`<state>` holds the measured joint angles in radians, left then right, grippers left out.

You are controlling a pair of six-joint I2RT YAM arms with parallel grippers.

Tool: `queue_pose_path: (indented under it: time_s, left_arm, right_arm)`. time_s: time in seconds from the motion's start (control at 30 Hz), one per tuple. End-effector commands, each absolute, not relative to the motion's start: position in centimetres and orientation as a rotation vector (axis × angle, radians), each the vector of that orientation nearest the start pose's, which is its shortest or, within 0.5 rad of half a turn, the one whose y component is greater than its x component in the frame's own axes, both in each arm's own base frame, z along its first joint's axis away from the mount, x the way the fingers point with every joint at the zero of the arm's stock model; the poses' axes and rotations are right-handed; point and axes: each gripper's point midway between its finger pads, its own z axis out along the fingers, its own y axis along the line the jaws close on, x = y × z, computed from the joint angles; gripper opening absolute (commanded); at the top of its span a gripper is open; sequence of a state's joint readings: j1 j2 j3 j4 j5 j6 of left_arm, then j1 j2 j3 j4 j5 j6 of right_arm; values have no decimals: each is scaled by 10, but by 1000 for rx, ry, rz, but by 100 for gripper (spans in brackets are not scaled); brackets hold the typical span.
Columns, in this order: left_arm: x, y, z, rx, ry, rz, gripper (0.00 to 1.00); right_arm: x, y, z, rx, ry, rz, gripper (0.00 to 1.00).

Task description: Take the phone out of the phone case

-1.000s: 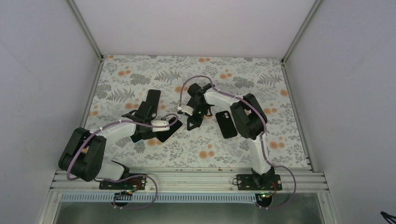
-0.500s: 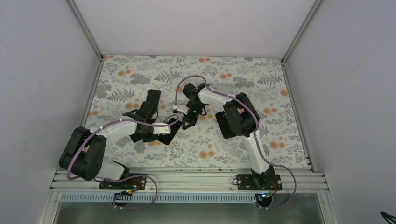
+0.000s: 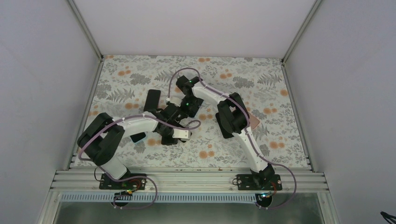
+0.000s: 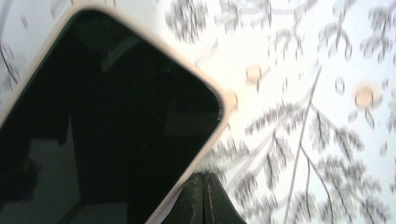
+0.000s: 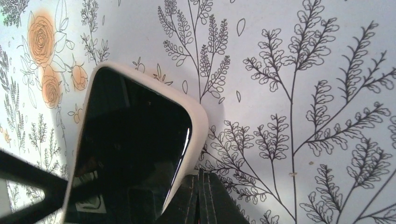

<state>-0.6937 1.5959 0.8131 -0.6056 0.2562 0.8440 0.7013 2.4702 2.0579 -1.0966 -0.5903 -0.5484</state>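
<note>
While both arms reach in over it, the phone [image 5: 133, 140] lies flat and screen-up on the table [image 5: 327, 46], still seated in its case [image 5: 198, 123], whose pale rim wraps the dark glass along every edge in view. Right wrist view: one rounded corner of the case points up the frame. The right gripper [image 5: 201, 198] sits at the bottom edge, fingers pressed together and holding nothing, their tips just beside the case's long side near that corner; contact cannot be judged. Left wrist view: the phone fills the left half, blurred. The left gripper [image 4: 204, 200] is likewise closed tight and empty, its tips close under the rim. Overhead view: the left arm [image 3: 135, 123] comes in from the lower left and the right arm [image 3: 212, 93] arches over from the lower right. They meet near the middle of the floral table and cover the phone. A dark flat slab [image 3: 152, 99] lies just behind the left arm, apart from both grippers; what it is cannot be told. White walls [image 3: 196, 23] enclose the table on three sides.
</note>
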Motion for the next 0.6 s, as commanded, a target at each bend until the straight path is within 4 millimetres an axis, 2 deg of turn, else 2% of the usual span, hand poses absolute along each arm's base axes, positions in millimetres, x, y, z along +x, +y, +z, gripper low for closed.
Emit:
queue_pose_path:
  time_s: [0.0,0.07,0.17,0.27,0.37,0.4,0.43,0.47,0.5,0.53,0.57]
  left_arm:
    - [182,-225,-24,2102,2122,-406,2]
    - [190,-236,-22,2089,2084,-422,2]
    - [193,-251,-19,2097,2042,-465,2]
    - [185,-253,-17,2150,2012,-458,2]
    - [180,-249,6,2141,1935,-442,3]
    - [178,-246,16,2139,1910,-435,6]
    - [176,-244,26,2132,1890,-430,18]
    - [173,-241,38,2125,1874,-427,34]
    - [171,-240,51,2114,1852,-422,46]
    - [170,-238,63,2103,1835,-410,55]
    - [170,-236,75,2091,1818,-400,63]
  right_arm:
    - [293,391,10,-1841,2439,949,4]
    - [283,390,11,-1873,2424,990,4]
    - [281,391,17,-1867,2389,1005,4]
    - [289,384,30,-1848,2367,928,4]
    - [307,370,51,-1767,2328,850,6]
    - [311,364,57,-1764,2319,821,12]
    - [313,357,62,-1775,2308,790,21]
    - [312,352,68,-1794,2293,771,33]
    - [309,347,72,-1822,2272,749,50]
    - [309,344,79,-1832,2245,725,65]
    - [307,339,82,-1833,2231,706,74]
